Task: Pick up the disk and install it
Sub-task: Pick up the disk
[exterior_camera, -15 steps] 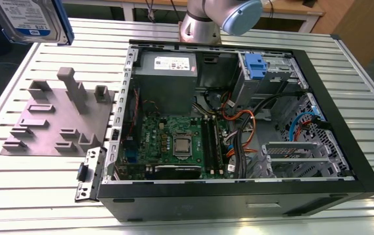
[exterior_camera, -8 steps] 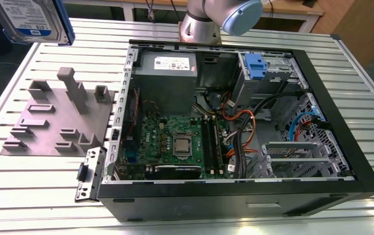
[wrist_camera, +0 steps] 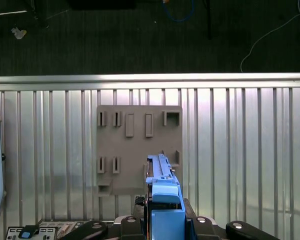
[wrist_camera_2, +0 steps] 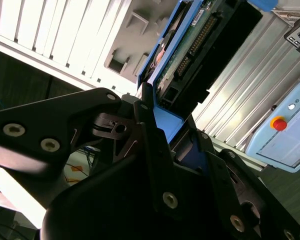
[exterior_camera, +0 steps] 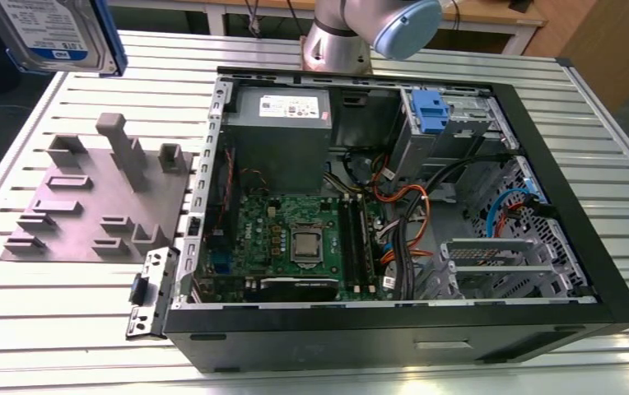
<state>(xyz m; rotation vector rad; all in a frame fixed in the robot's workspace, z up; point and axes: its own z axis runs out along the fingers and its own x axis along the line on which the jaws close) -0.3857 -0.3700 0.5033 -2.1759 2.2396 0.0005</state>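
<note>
Exterior view: disk (exterior_camera: 57, 33) hangs high, label toward the camera, touching nothing, seen against the counter (exterior_camera: 73, 329) corner at the exterior view's left. Grey holder plate (exterior_camera: 100, 202) lies under that area, near the same edge, its posts standing up. Open computer case (exterior_camera: 403, 206) lies on its side just beside the plate and takes the counter's middle. With the side panel off, the drive bay (exterior_camera: 446, 115) with its blue latch opens upward near the case's far corner. Arm base (exterior_camera: 342, 37) stands at the far edge behind the case. My guess is that the height is there to clear the plate's posts and the case wall.

Second wrist view: gripper (wrist_camera_2: 162, 125) has its jaws clamped on the blue bracket at one end of the disk. The rest of the body juts out free, circuit-board side showing. An end grip likely leaves the length free to slide into a bay. A control pendant (wrist_camera_2: 285, 135) sits well apart at the side.

First wrist view: looking straight down, the disk (wrist_camera: 162, 182) is edge-on above the plate, over the plate's side nearer the gripper. The plate sits close to the counter edge, with dark floor beyond. Bare slats run on both sides of the plate, so there is open room for sideways travel. The counter edge is the limit to mind.
</note>
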